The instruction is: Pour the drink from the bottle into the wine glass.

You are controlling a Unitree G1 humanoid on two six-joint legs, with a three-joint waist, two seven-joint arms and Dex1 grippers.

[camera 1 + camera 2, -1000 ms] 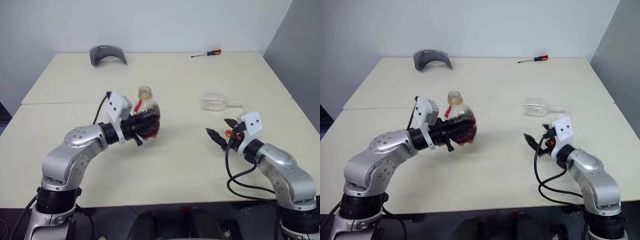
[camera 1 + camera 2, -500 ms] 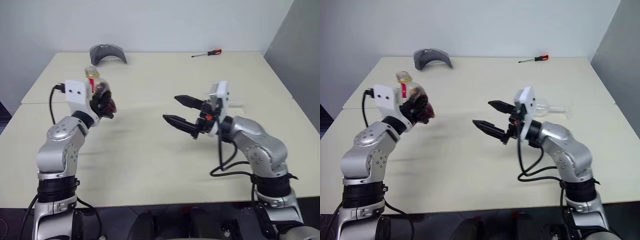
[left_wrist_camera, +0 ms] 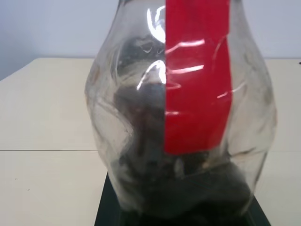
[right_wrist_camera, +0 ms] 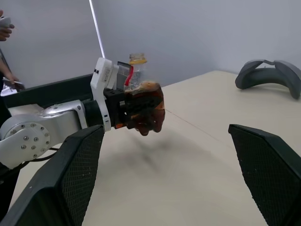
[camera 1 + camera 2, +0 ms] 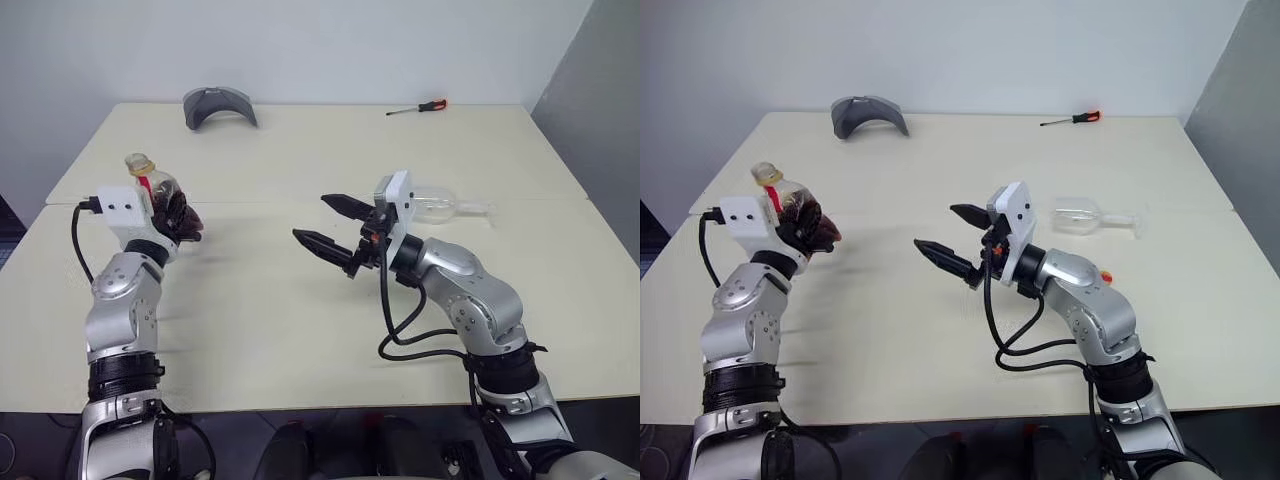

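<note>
My left gripper (image 5: pixel 183 216) is shut on the bottle (image 5: pixel 165 192), held above the table's left side, roughly upright and leaning a little. The bottle has a yellow ring round its open neck and a red label strip (image 3: pixel 195 75); the dark brown drink (image 4: pixel 143 89) sits in its lower body. The wine glass (image 5: pixel 438 206) lies on its side on the table to the right, its stem pointing right. My right gripper (image 5: pixel 311 218) hovers open over the table's middle, between bottle and glass, pointing toward the bottle, with nothing between its fingers (image 4: pixel 70 179).
A grey curved object (image 5: pixel 218 103) rests at the far left of the table (image 5: pixel 300 320). A red-handled screwdriver (image 5: pixel 417 106) lies at the far right. A seam (image 5: pixel 270 203) crosses the table. A person's hand (image 4: pixel 4 29) shows beyond the table.
My left gripper has carried the bottle from the table's middle out to the left. My right gripper has risen from the right side and swung toward the centre, staying open.
</note>
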